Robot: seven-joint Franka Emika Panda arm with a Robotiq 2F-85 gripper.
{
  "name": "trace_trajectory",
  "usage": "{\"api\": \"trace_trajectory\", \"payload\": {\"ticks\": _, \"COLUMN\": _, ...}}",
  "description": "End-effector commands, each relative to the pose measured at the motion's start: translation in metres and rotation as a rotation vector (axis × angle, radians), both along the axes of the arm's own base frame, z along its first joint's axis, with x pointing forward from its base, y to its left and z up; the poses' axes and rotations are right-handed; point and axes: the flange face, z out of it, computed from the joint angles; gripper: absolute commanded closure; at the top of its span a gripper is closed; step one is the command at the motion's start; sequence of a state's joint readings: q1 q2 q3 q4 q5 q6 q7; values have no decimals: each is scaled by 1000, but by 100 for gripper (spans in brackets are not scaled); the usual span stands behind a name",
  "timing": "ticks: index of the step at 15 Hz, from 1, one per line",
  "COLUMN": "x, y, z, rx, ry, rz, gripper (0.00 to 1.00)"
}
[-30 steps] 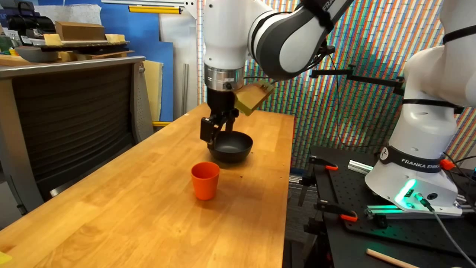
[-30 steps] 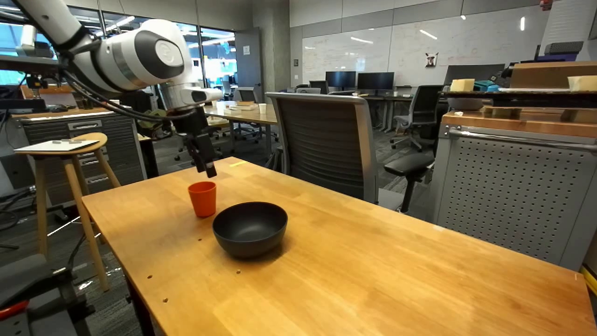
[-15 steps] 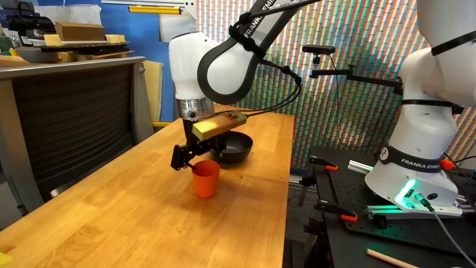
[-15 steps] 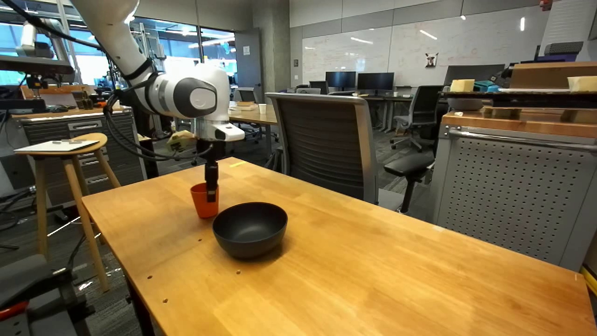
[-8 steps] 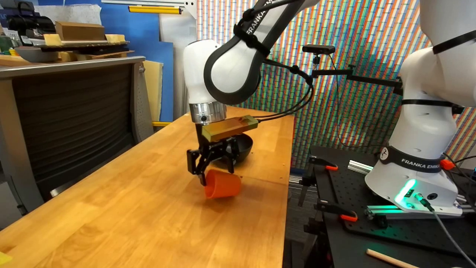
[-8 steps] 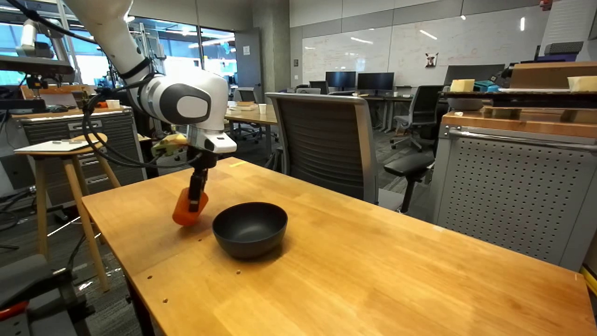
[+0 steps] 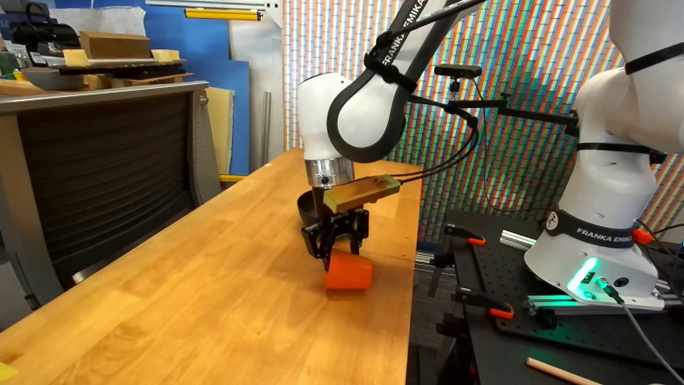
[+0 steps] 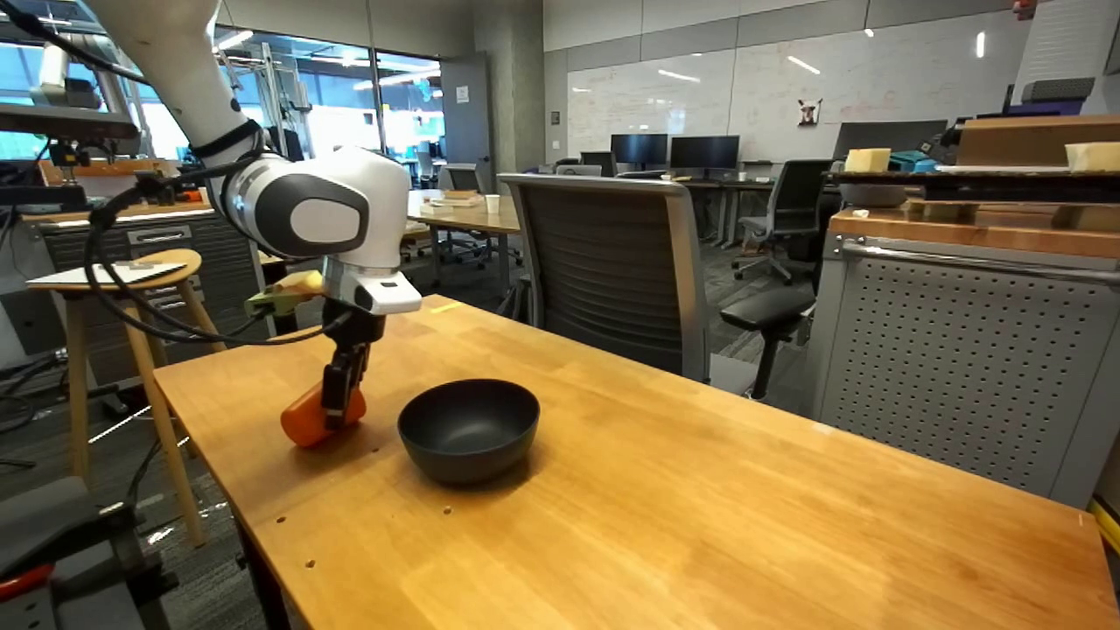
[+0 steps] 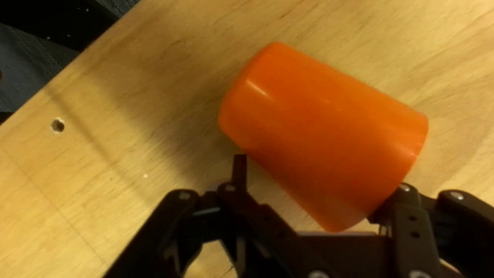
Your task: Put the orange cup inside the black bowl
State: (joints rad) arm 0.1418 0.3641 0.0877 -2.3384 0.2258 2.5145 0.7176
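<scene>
On the pale wooden tabletop, outside but near the round black bowl, the bright orange tapered plastic cup lies on its side, the black two-fingered gripper low beside it, jaws apart, presumably to straddle it for lifting.

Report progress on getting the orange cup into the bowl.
Done: the gripper is at the cup. In hand: probably the grasp; the gripper looks open, the cup tipped on its side. Left: lifting the cup into the bowl, which stands upright and empty.
</scene>
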Motion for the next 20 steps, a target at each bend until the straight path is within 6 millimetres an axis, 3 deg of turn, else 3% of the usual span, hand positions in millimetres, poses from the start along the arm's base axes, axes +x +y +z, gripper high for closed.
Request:
{"api": "trace_trajectory", "payload": {"ticks": 1, "x": -12, "y": -8, "z": 11, "rx": 12, "ry": -26, "rz": -15, "gripper": 63}}
{"api": "trace_trajectory", "payload": {"ticks": 5, "x": -13, "y": -11, "z": 17, "rx": -2, "ry": -25, "rz": -20, "gripper": 94}}
{"api": "trace_trajectory", "payload": {"ticks": 8, "x": -8, "y": -9, "z": 24, "rx": -20, "ry": -39, "rz": -8, "gripper": 98}}
{"api": "trace_trajectory", "payload": {"ticks": 12, "x": 0, "y": -1, "z": 47, "rx": -84, "ry": -96, "rz": 56, "gripper": 94}}
{"api": "trace_trajectory", "payload": {"ticks": 18, "x": 5, "y": 17, "z": 113, "rx": -328, "ry": -296, "rz": 160, "gripper": 95}}
{"api": "trace_trajectory", "payload": {"ticks": 20, "x": 5, "y": 13, "z": 139, "rx": -407, "ry": -386, "rz": 164, "gripper": 94}}
